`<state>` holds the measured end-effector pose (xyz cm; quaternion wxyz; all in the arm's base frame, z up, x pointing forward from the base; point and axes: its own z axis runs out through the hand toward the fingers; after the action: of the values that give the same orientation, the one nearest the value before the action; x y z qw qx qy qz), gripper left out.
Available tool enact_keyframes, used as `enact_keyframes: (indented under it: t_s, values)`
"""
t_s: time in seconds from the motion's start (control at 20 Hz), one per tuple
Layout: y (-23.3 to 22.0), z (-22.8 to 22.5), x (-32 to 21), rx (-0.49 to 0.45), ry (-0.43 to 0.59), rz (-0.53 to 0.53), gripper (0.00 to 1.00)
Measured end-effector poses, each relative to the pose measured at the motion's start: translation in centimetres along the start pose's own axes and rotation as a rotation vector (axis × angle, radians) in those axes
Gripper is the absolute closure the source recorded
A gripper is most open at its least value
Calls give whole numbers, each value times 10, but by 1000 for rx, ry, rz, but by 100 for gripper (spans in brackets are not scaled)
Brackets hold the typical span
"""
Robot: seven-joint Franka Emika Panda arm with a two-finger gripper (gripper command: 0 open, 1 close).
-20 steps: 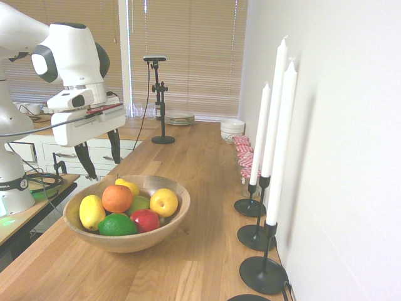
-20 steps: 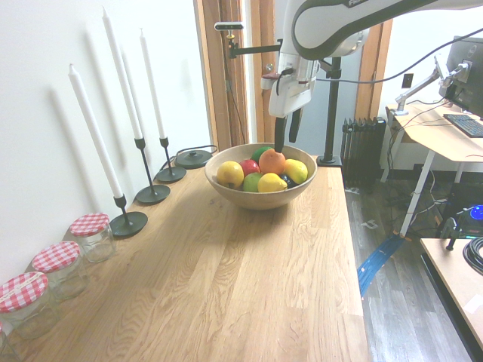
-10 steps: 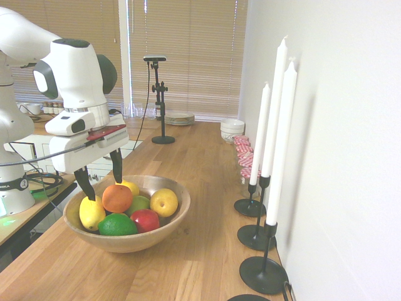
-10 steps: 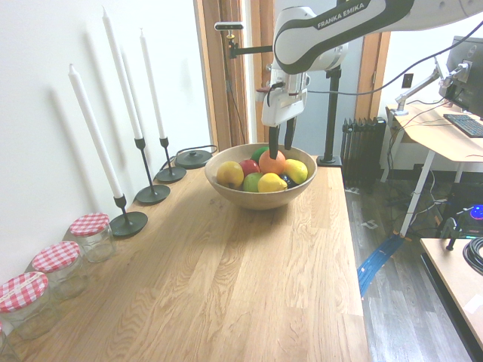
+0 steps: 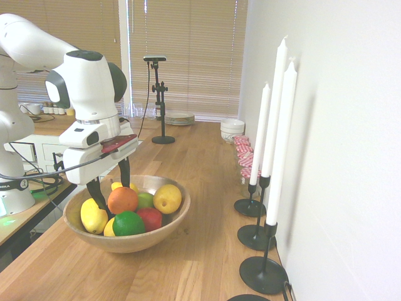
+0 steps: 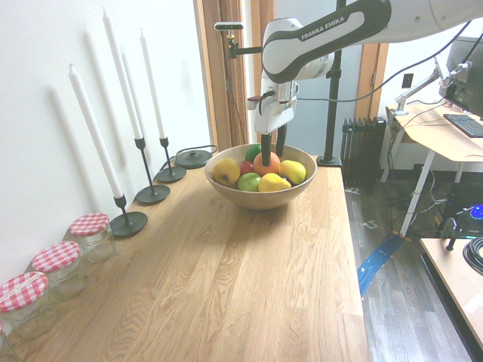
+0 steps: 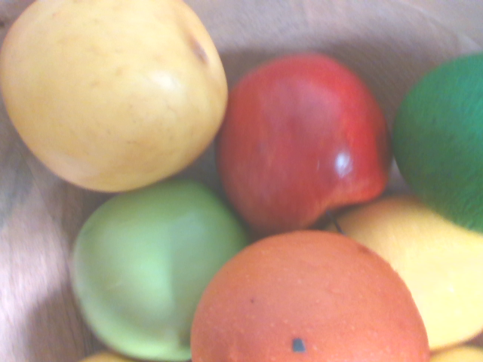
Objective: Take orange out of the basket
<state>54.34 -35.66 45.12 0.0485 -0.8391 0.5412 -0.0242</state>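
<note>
The orange (image 5: pixel 123 200) lies on top of the fruit pile in the light wooden basket (image 5: pixel 141 242), with a pale yellow fruit (image 5: pixel 167 198), a lemon (image 5: pixel 93 217), a lime (image 5: pixel 129 224), a red apple (image 5: pixel 151 217) and a green apple (image 5: pixel 145 200) around it. My gripper (image 5: pixel 111 184) is down in the basket and open, one dark finger on each side of the orange. From the other side, the gripper (image 6: pixel 272 145) stands just over the orange (image 6: pixel 266 163) in the basket (image 6: pixel 260 197). The wrist view fills with the orange (image 7: pixel 309 302) and its neighbours.
Three tall white candles in black holders (image 5: pixel 263 274) stand along the wall to the right of the basket. Jars with red chequered lids (image 6: pixel 90 234) sit further along the wall. A stack of plates (image 5: pixel 179 118) and a white bowl (image 5: pixel 232 129) are at the counter's far end.
The gripper has come down and towards the basket until its open fingers straddle the orange. The fruit in the basket has shifted slightly.
</note>
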Motion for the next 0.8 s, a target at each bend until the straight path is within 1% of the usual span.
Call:
enact_keyframes:
  t_s: [0.4, 0.45, 0.8]
  values:
    - [-24, 23, 18, -20, -3, -51, 0]
    - [-25, 24, 20, -21, 0, -58, 100]
    - [-29, 23, 22, -19, 6, -72, 100]
